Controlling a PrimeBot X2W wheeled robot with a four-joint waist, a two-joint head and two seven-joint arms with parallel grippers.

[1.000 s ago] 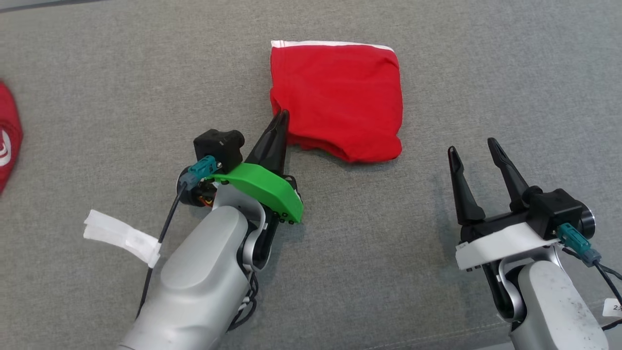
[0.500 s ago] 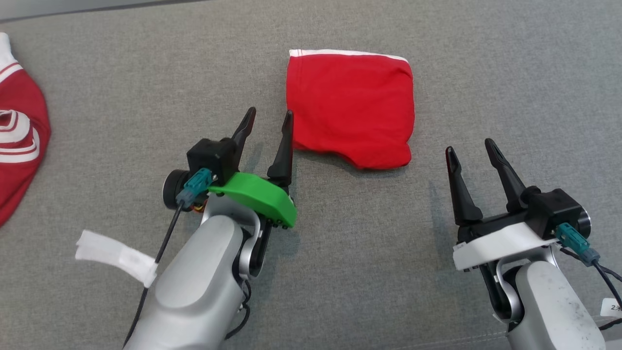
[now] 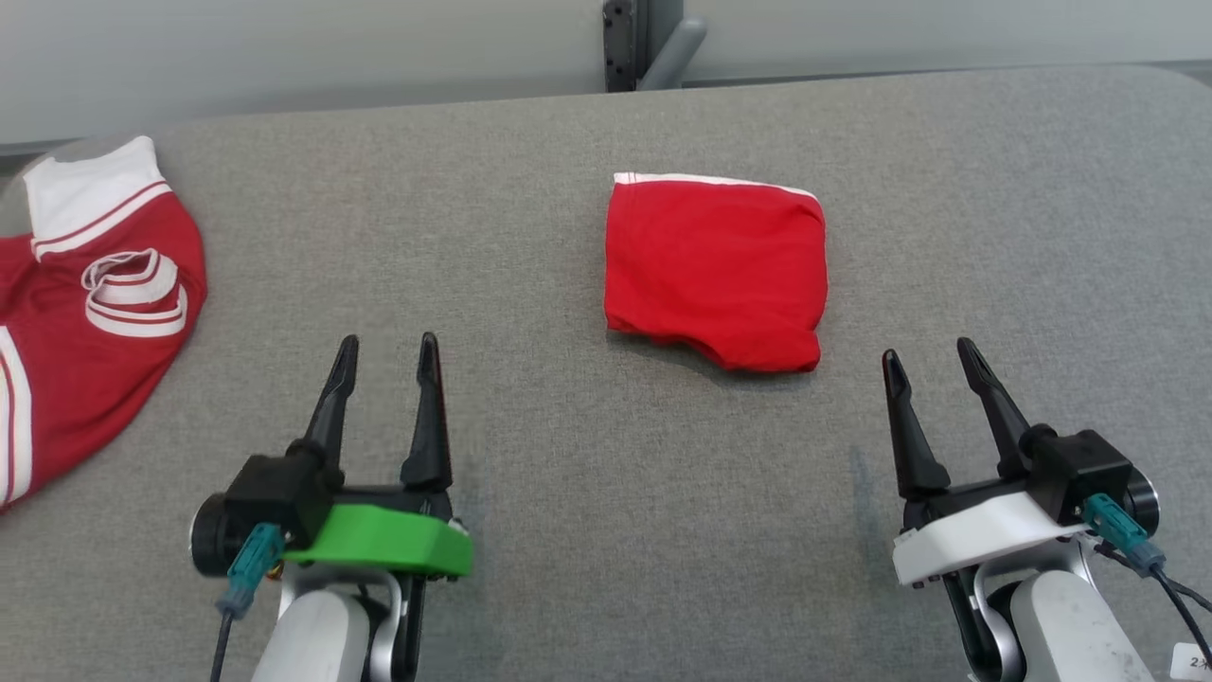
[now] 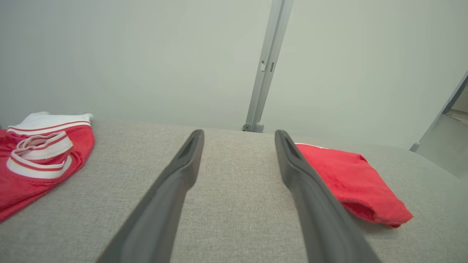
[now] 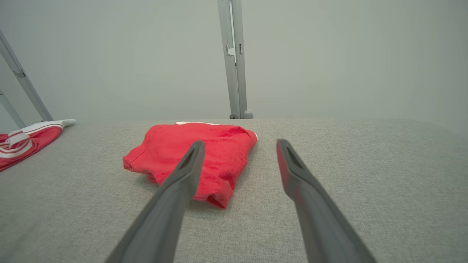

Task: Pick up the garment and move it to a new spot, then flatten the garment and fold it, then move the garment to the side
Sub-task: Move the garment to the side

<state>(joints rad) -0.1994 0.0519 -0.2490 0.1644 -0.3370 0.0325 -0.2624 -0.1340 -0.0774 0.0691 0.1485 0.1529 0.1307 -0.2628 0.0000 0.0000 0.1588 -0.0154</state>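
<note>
Garment (image 3: 717, 270) sits folded, untouched: your left gripper (image 3: 388, 338) and right gripper (image 3: 926, 349) both gape empty, near side, with it farther off between them. Folding looks done; next, pinch its near edge and slide it sideways.

We count two garments on one grey table (image 3: 568, 493): a folded red garment (image 3: 717, 270) at about one o'clock from the middle, and a red and white shirt (image 3: 85, 322) at nine o'clock by the edge. We count two grippers, the left gripper (image 3: 388, 338) at seven o'clock and the right gripper (image 3: 927, 349) at five o'clock, each with two dark fingers (image 3: 428, 417), four in all. One metal post (image 3: 625, 43) stands at twelve o'clock behind the table.
</note>
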